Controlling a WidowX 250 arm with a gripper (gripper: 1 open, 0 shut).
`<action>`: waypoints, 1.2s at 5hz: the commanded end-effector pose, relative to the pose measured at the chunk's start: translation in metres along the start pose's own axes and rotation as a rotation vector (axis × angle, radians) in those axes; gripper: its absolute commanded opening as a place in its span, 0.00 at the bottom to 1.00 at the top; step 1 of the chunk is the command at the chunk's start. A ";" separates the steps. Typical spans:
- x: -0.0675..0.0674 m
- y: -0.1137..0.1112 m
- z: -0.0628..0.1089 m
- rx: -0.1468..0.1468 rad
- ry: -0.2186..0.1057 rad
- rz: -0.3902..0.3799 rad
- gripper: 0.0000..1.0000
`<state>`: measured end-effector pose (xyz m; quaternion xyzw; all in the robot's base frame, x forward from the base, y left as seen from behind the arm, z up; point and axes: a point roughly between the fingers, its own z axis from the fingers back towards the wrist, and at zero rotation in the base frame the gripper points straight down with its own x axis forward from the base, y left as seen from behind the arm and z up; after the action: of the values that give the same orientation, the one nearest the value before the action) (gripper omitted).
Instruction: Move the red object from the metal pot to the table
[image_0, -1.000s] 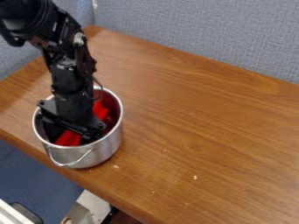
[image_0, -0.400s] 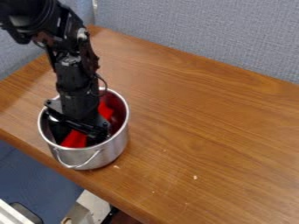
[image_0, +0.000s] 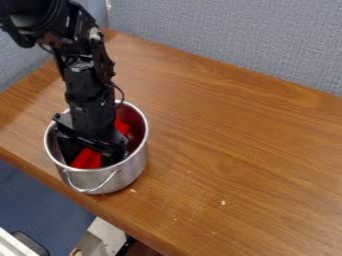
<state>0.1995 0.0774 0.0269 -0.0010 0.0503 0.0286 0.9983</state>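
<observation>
Here, tool (image_0: 91, 143) spread wide inside metal pot (image_0: 123, 172), tips hidden, red object (image_0: 123, 127) partly covered

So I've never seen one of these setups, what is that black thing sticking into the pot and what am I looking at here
The black thing is a robot arm, and its lower end is the gripper, the part that grasps things. It points straight down into the metal pot, a shiny steel pot with a thin wire handle, standing near the front left edge of the table, a brown wooden top. There is only one camera, looking down at the table from above and to one side. Inside the pot lies the red object, partly hidden by the gripper. The gripper is open around it; the picture does not show it gripped or lifted.
</observation>
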 end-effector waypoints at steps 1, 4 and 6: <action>-0.002 0.002 0.010 0.008 -0.038 -0.027 0.00; -0.006 0.002 0.012 0.015 -0.054 -0.082 0.00; -0.012 0.001 0.027 0.009 -0.082 -0.080 0.00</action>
<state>0.1892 0.0742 0.0492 -0.0032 0.0227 -0.0188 0.9996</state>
